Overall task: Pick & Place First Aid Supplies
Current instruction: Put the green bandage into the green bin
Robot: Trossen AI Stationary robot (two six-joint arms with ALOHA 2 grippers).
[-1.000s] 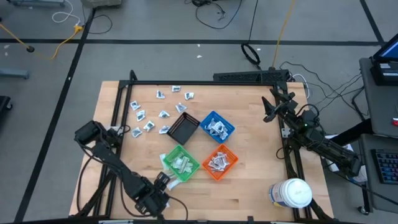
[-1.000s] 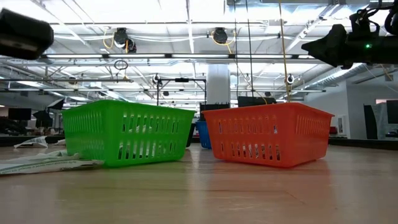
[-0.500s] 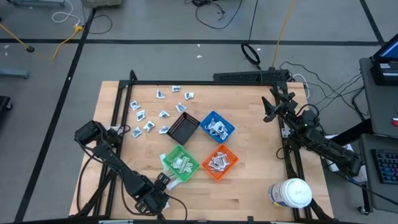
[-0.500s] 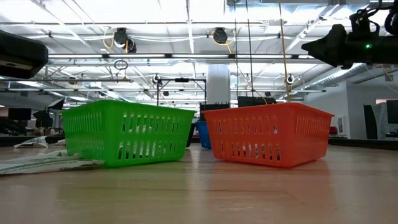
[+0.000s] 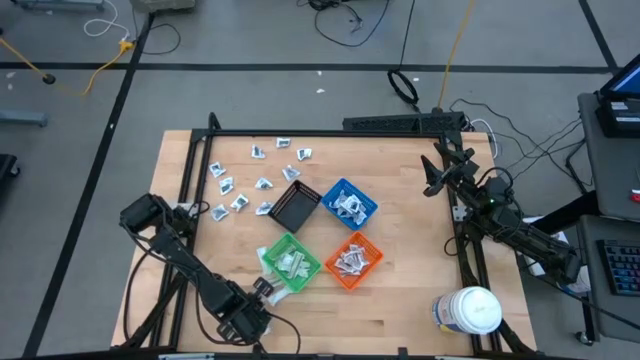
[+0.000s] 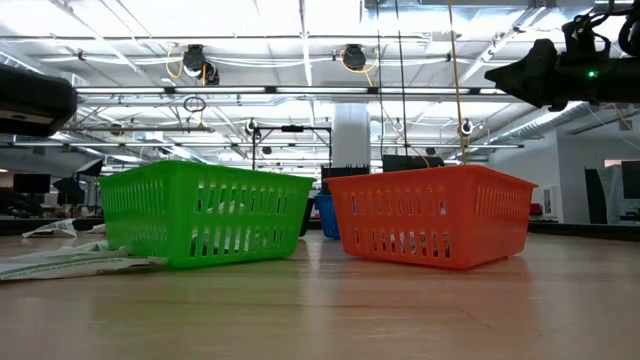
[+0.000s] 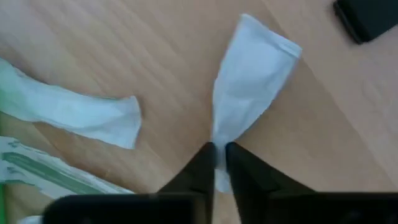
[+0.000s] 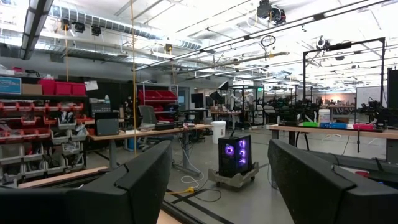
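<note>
No lettering reads clearly anywhere. Left claw (image 7: 216,151) near the front edge of the surface (image 5: 400,300), pinched tight on a white packet (image 7: 249,81). Right claw (image 8: 217,186) spread wide, raised at the right side. Green bin (image 5: 291,262), orange bin (image 5: 353,258) and blue bin (image 5: 348,204) hold packets; black bin (image 5: 294,208) looks empty, perhaps. Loose packets (image 5: 262,183) lie behind.

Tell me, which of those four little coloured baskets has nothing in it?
The black bin, nearest the loose packets. The blue bin, green bin and orange bin all hold white packets.
</note>
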